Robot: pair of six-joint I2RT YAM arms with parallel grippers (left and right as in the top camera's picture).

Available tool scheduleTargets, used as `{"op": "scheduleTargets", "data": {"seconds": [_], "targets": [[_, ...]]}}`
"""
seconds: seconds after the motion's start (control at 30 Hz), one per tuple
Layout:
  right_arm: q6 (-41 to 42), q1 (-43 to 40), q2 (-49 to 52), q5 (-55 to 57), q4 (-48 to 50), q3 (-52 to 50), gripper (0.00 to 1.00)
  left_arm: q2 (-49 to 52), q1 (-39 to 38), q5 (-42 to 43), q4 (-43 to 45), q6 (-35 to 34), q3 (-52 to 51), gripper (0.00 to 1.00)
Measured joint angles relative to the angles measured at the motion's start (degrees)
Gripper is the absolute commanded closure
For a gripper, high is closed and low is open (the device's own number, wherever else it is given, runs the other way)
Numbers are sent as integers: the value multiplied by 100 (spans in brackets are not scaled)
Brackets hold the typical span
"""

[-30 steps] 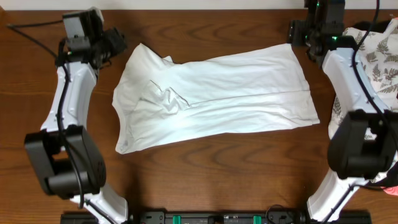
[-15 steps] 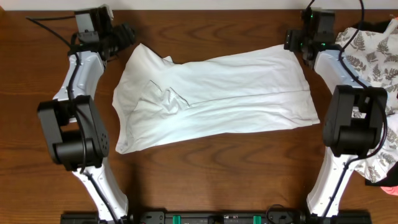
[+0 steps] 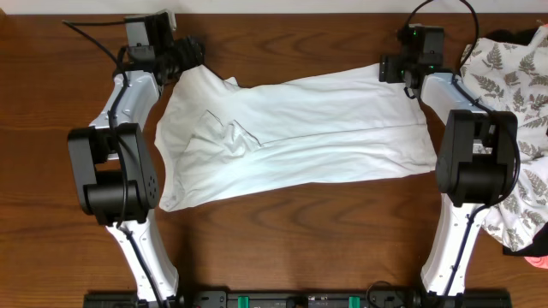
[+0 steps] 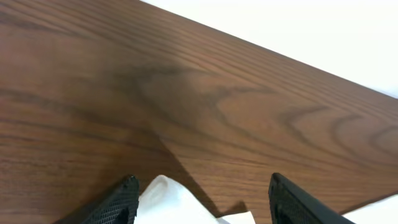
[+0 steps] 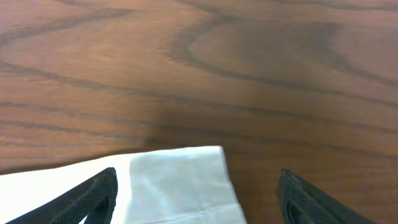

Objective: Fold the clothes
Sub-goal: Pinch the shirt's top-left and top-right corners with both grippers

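The white T-shirt (image 3: 291, 128) lies folded lengthwise across the table, its print hidden. My left gripper (image 3: 190, 56) is open at the shirt's far-left corner; in the left wrist view (image 4: 202, 196) a rounded fold of the shirt (image 4: 168, 202) sits between the fingers. My right gripper (image 3: 387, 68) is open at the shirt's far-right corner; in the right wrist view (image 5: 198, 196) the shirt's hemmed corner (image 5: 180, 186) lies between the fingers, nearer the right one.
A white cloth with grey fern-leaf print (image 3: 518, 103) is heaped at the right edge of the wooden table (image 3: 282, 248). A pink item (image 3: 538, 259) shows at the lower right. The table's far edge (image 4: 267, 43) runs close behind the left gripper.
Both arms have swung inward along the back of the table, bringing each gripper to a far corner of the shirt. The shirt itself has not moved.
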Motion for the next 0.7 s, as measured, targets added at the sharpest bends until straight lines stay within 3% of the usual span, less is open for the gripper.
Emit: {"op": "scheduleTargets", "data": {"seconds": [0.4, 0.7], "targets": [[-160, 17, 166, -39, -4, 2, 26, 22, 11, -125, 203, 219, 0, 21], [-179, 17, 166, -142, -83, 17, 46, 334, 11, -127, 208, 234, 0, 21]]}}
